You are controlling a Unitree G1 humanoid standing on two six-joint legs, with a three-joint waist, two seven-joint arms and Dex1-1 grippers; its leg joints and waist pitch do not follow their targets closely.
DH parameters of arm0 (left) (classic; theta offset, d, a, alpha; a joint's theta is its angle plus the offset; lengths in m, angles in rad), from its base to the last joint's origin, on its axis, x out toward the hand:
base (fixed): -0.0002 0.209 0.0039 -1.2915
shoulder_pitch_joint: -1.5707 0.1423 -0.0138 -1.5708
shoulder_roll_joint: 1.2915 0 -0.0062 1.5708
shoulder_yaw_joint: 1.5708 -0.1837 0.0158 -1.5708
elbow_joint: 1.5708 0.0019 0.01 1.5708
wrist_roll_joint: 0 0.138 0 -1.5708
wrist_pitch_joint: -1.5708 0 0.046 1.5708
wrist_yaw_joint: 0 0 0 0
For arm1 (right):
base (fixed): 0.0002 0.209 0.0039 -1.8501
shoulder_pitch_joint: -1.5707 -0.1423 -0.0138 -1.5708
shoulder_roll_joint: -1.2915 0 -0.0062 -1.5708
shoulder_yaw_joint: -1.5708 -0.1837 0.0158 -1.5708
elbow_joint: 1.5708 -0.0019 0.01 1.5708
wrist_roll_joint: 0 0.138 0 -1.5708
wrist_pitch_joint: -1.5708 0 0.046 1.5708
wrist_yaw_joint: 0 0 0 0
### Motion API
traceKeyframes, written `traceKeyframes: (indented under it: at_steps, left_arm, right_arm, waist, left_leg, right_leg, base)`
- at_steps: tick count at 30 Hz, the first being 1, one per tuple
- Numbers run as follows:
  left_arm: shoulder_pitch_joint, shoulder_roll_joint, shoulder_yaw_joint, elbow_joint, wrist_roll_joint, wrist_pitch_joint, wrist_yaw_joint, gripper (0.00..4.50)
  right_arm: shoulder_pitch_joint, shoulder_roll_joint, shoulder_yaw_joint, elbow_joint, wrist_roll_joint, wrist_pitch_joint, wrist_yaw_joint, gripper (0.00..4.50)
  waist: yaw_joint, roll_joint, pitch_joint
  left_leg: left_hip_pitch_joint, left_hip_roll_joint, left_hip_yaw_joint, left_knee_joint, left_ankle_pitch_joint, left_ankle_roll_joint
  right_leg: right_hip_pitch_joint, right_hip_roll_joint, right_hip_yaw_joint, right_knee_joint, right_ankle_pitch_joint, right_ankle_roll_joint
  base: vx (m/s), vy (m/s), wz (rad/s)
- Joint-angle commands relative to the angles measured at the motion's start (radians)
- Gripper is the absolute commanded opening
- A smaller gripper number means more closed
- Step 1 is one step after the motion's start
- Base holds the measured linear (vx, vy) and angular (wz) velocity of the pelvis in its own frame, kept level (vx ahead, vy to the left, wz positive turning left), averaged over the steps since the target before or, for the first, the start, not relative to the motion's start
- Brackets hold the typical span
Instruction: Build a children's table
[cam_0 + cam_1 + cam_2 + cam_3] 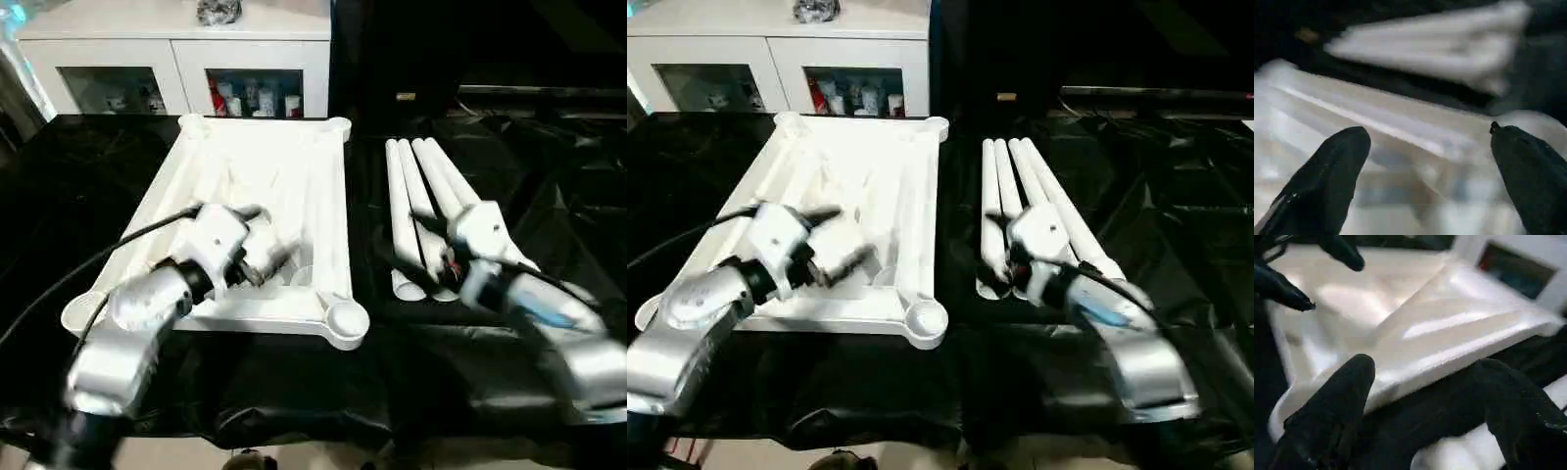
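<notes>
Tabletop (257,186) lies upside down, ribs up, on the black-covered table (88,186), w/ a rounded corner socket (345,318) at its near right corner. The 4 legs (416,201) lie bundled side by side just right of it, apart from it, long axes running away from us, near ends by our right hand (1004,257). That's the relation that matters: legs sit on the right arm's side, directly under/ahead of the right hand, so we judge the right is the one to pick a leg; it'd need to close across the tube, not along it. Right hand is open, nothing between its fingers (1332,411). Left hand (1430,161) hovers over the tabletop's near ribbed part, fingers spread wide, holding nothing. Behind stands a white cabinet (176,59).
</notes>
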State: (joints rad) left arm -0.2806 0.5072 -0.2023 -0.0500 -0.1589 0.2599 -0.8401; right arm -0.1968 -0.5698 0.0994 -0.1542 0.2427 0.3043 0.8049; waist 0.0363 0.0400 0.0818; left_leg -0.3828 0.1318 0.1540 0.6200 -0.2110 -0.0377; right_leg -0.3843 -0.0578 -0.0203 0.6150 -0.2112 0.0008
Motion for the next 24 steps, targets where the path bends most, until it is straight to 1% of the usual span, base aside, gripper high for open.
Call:
traceKeyframes:
  at_steps: [1, 2, 3, 4, 5, 6, 7, 8, 9, 11, 13, 14, 15, 16, 17, 18, 19, 20, 21, 22, 23, 24]
  left_arm:
    - [-0.021, 0.021, -0.06, 0.021, -0.003, 0.054, -0.092, 4.43]
    - [-0.021, 0.021, -0.06, 0.021, -0.003, 0.054, -0.092, 4.43]
    - [-0.026, 0.036, -0.088, 0.023, -0.022, 0.087, -0.149, 4.43]
    - [-0.025, 0.045, -0.102, 0.024, -0.008, 0.076, -0.161, 4.43]
    - [-0.024, 0.048, -0.108, 0.024, -0.001, 0.07, -0.165, 4.43]
    - [-0.024, 0.05, -0.116, 0.03, 0.013, 0.061, -0.165, 4.43]
    - [-0.025, 0.05, -0.117, 0.031, 0.014, 0.06, -0.165, 4.43]
    - [-0.03, 0.049, -0.122, 0.04, 0.019, 0.056, -0.167, 4.43]
    - [-0.038, 0.053, -0.13, 0.047, 0.014, 0.069, -0.185, 4.16]
    - [-0.04, 0.062, -0.138, 0.044, 0.007, 0.092, -0.207, 4.07]
    - [-0.037, 0.076, -0.146, 0.029, 0.007, 0.116, -0.22, 4.04]
    - [-0.037, 0.079, -0.147, 0.024, 0.006, 0.126, -0.222, 3.82]
    - [-0.036, 0.088, -0.15, 0.014, 0.003, 0.148, -0.226, 3.69]
    - [-0.036, 0.088, -0.15, 0.014, 0.003, 0.148, -0.226, 3.64]
    - [-0.023, 0.11, -0.151, -0.025, -0.001, 0.194, -0.23, 3.6]
    - [-0.012, 0.121, -0.149, -0.049, -0.003, 0.214, -0.231, 3.38]
    - [-0.008, 0.125, -0.149, -0.056, -0.003, 0.219, -0.231, 3.28]
    - [-0.005, 0.128, -0.148, -0.062, -0.003, 0.223, -0.231, 3.28]
    - [0.005, 0.135, -0.148, -0.072, 0.01, 0.22, -0.225, 3.22]
    - [0.01, 0.137, -0.148, -0.075, 0.017, 0.219, -0.221, 3.22]
    - [0.012, 0.136, -0.145, -0.077, 0.019, 0.221, -0.216, 3.06]
    - [0.014, 0.131, -0.141, -0.075, 0.019, 0.226, -0.205, 2.94]
  right_arm:
    - [0.001, -0.023, 0.026, -0.025, 0.013, 0.025, 0.059, 3.66]
    - [0.001, -0.023, 0.026, -0.025, 0.013, 0.025, 0.059, 3.66]
    - [0.006, -0.039, 0.037, -0.029, 0.008, 0.02, 0.079, 3.66]
    - [0.007, -0.039, 0.04, -0.03, 0.006, 0.02, 0.079, 3.66]
    - [0.007, -0.039, 0.041, -0.031, 0.006, 0.02, 0.078, 3.66]
    - [0.007, -0.034, 0.042, -0.032, 0.001, 0.021, 0.069, 3.66]
    - [0.007, -0.034, 0.043, -0.032, 0.001, 0.021, 0.069, 3.66]
    - [0.007, -0.035, 0.045, -0.034, 0.002, 0.022, 0.071, 3.66]
    - [0.008, -0.039, 0.05, -0.038, 0.004, 0.027, 0.079, 3.66]
    - [0.013, -0.045, 0.056, -0.047, 0.002, 0.031, 0.09, 3.66]
    - [0.023, -0.054, 0.065, -0.063, 0.005, 0.039, 0.107, 3.66]
    - [0.025, -0.057, 0.066, -0.066, 0.006, 0.04, 0.11, 3.66]
    - [0.027, -0.062, 0.07, -0.072, 0.007, 0.041, 0.117, 3.66]
    - [0.027, -0.062, 0.07, -0.072, 0.007, 0.041, 0.117, 3.66]
    - [0.037, -0.074, 0.08, -0.091, 0.016, 0.053, 0.136, 3.66]
    - [0.042, -0.079, 0.085, -0.103, 0.02, 0.059, 0.143, 3.66]
    - [0.044, -0.08, 0.086, -0.106, 0.022, 0.062, 0.145, 3.66]
    - [0.045, -0.08, 0.086, -0.109, 0.024, 0.064, 0.145, 3.66]
    - [0.044, -0.078, 0.088, -0.11, 0.023, 0.067, 0.144, 3.66]
    - [0.043, -0.077, 0.089, -0.11, 0.021, 0.067, 0.143, 3.66]
    - [0.043, -0.077, 0.09, -0.11, 0.02, 0.068, 0.144, 3.66]
    - [0.04, -0.075, 0.094, -0.104, 0.013, 0.062, 0.143, 3.66]
  waist:
    - [0.005, -0.001, -0.064]
    - [0.004, -0.002, -0.064]
    - [0.004, -0.001, -0.064]
    - [0.004, 0.005, -0.066]
    - [0.003, 0.004, -0.068]
    - [0.001, 0.003, -0.07]
    - [0.001, 0.003, -0.07]
    - [0.002, 0.002, -0.071]
    - [0.004, 0.004, -0.073]
    - [0.005, 0.003, -0.075]
    - [0.006, 0.005, -0.077]
    - [0.006, 0.004, -0.078]
    - [0.006, 0.006, -0.079]
    - [0.006, 0.008, -0.079]
    - [0.006, 0.012, -0.077]
    - [0.006, 0.009, -0.075]
    - [0.006, 0.01, -0.074]
    - [0.004, 0.01, -0.073]
    - [0.004, 0.009, -0.07]
    - [0.004, 0.01, -0.067]
    - [0.004, 0.01, -0.067]
    - [0.003, 0.009, -0.063]
  left_leg:
    - [0.022, 0.086, -0.038, -0.099, -0.322, 0.015]
    - [0.022, 0.086, -0.037, -0.099, -0.319, 0.017]
    - [0.023, 0.086, -0.037, -0.101, -0.352, 0.013]
    - [0.025, 0.086, -0.037, -0.1, -0.359, 0.01]
    - [0.026, 0.086, -0.036, -0.1, -0.36, 0.009]
    - [0.022, 0.087, -0.035, -0.099, -0.336, 0.016]
    - [0.022, 0.087, -0.035, -0.099, -0.336, 0.016]
    - [0.021, 0.086, -0.033, -0.096, -0.317, 0.026]
    - [0.021, 0.085, -0.03, -0.092, -0.284, 0.04]
    - [0.019, 0.084, -0.028, -0.09, -0.26, 0.049]
    - [0.017, 0.087, -0.027, -0.088, -0.216, 0.065]
    - [0.015, 0.087, -0.027, -0.088, -0.205, 0.07]
    - [0.014, 0.088, -0.028, -0.087, -0.191, 0.078]
    - [0.016, 0.089, -0.027, -0.086, -0.184, 0.082]
    - [0.017, 0.089, -0.026, -0.086, -0.186, 0.083]
    - [0.016, 0.091, -0.026, -0.087, -0.189, 0.085]
    - [0.016, 0.092, -0.027, -0.089, -0.193, 0.085]
    - [0.015, 0.091, -0.027, -0.089, -0.202, 0.086]
    - [0.019, 0.091, -0.026, -0.09, -0.223, 0.08]
    - [0.02, 0.092, -0.026, -0.091, -0.246, 0.069]
    - [0.02, 0.092, -0.026, -0.091, -0.246, 0.069]
    - [0.024, 0.092, -0.026, -0.093, -0.285, 0.052]
  right_leg:
    - [0.02, -0.092, 0.046, -0.089, -0.378, -0.186]
    - [0.02, -0.091, 0.045, -0.087, -0.358, -0.195]
    - [0.02, -0.089, 0.042, -0.084, -0.352, -0.206]
    - [0.019, -0.089, 0.043, -0.084, -0.351, -0.206]
    - [0.018, -0.089, 0.044, -0.084, -0.339, -0.208]
    - [0.023, -0.089, 0.043, -0.082, -0.29, -0.221]
    - [0.023, -0.089, 0.043, -0.082, -0.29, -0.221]
    - [0.025, -0.091, 0.045, -0.081, -0.271, -0.226]
    - [0.027, -0.09, 0.045, -0.08, -0.249, -0.235]
    - [0.029, -0.089, 0.045, -0.078, -0.229, -0.241]
    - [0.032, -0.088, 0.043, -0.072, -0.171, -0.253]
    - [0.035, -0.088, 0.042, -0.07, -0.155, -0.255]
    - [0.036, -0.088, 0.04, -0.067, -0.134, -0.263]
    - [0.037, -0.088, 0.039, -0.067, -0.122, -0.273]
    - [0.035, -0.087, 0.038, -0.066, -0.117, -0.277]
    - [0.037, -0.088, 0.038, -0.067, -0.116, -0.28]
    - [0.038, -0.087, 0.036, -0.065, -0.117, -0.282]
    - [0.037, -0.086, 0.035, -0.067, -0.129, -0.282]
    - [0.034, -0.087, 0.036, -0.072, -0.162, -0.28]
    - [0.034, -0.088, 0.036, -0.075, -0.2, -0.275]
    - [0.034, -0.088, 0.036, -0.075, -0.2, -0.275]
    - [0.028, -0.087, 0.037, -0.08, -0.263, -0.26]
  base:
    - [0.0, 0.0, 0.0]
    - [0.0, 0.0, 0.0]
    - [0.0, 0.0, 0.0]
    - [0.0, 0.0, 0.0]
    - [0.0, 0.0, 0.0]
    - [0.0, 0.0, 0.0]
    - [0.0, 0.0, 0.0]
    - [0.0, 0.0, 0.0]
    - [0.0, 0.0, 0.0]
    - [0.0, 0.0, 0.0]
    - [0.0, 0.0, 0.0]
    - [0.0, 0.0, 0.0]
    - [0.0, 0.0, 0.0]
    - [0.0, 0.0, 0.0]
    - [0.0, 0.0, 0.0]
    - [0.0, 0.0, 0.0]
    - [0.0, 0.0, 0.0]
    - [0.0, 0.0, 0.0]
    - [0.0, 0.0, 0.0]
    - [0.0, 0.0, 0.0]
    - [0.0, 0.0, 0.0]
    - [0.0, 0.0, 0.0]
